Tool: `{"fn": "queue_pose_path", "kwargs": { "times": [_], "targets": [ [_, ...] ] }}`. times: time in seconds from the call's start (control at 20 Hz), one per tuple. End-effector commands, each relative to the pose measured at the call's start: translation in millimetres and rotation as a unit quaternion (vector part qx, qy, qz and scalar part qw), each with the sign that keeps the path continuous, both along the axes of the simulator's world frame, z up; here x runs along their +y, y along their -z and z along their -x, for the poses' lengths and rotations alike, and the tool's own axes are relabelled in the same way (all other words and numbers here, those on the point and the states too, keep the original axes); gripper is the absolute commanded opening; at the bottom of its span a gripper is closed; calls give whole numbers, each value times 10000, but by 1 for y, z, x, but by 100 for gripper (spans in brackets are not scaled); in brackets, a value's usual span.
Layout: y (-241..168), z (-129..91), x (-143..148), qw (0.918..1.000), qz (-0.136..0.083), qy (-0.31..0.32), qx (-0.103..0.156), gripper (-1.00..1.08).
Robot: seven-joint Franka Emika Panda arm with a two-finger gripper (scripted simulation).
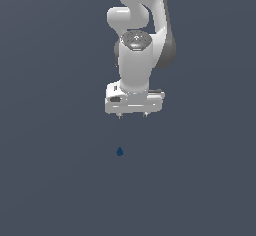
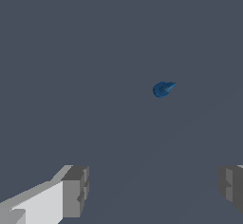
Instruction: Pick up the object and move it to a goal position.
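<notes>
A white arm (image 1: 142, 25) is seen reaching down from the far side of the scene in the exterior view, ending in a gripper (image 1: 132, 115) whose two short fingertips (image 1: 119, 115) point downward. The jaws are held wide apart, with nothing between them; in the wrist view the two grey finger pads (image 2: 76, 192) are seen at opposite edges of the picture, separated by bare surface. The object (image 1: 119, 152), a tiny dark blue lump with a rounded body and one pointed end, is found on the plain grey-blue floor (image 1: 50, 180), nearer the camera than the gripper and slightly toward the exterior view's left of the gripper's middle. It is clearly apart from the fingers and is not touched by them. In the wrist view the object (image 2: 163, 89) is shown lying beyond the pads. The gripper appears to hang above the floor, though its height cannot be judged with certainty from these views.
</notes>
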State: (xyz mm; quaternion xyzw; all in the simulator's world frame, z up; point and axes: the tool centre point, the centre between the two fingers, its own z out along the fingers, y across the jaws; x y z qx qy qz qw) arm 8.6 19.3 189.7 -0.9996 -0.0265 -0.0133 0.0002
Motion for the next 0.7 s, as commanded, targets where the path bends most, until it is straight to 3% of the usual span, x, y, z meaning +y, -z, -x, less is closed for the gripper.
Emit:
{"fn": "queue_pose_path", "kwargs": {
  "times": [0.0, 0.65],
  "targets": [
    [0, 0, 0, 10000, 0, 0, 0, 100],
    [-16, -7, 2, 9999, 98, -62, -101, 100]
  ]
}}
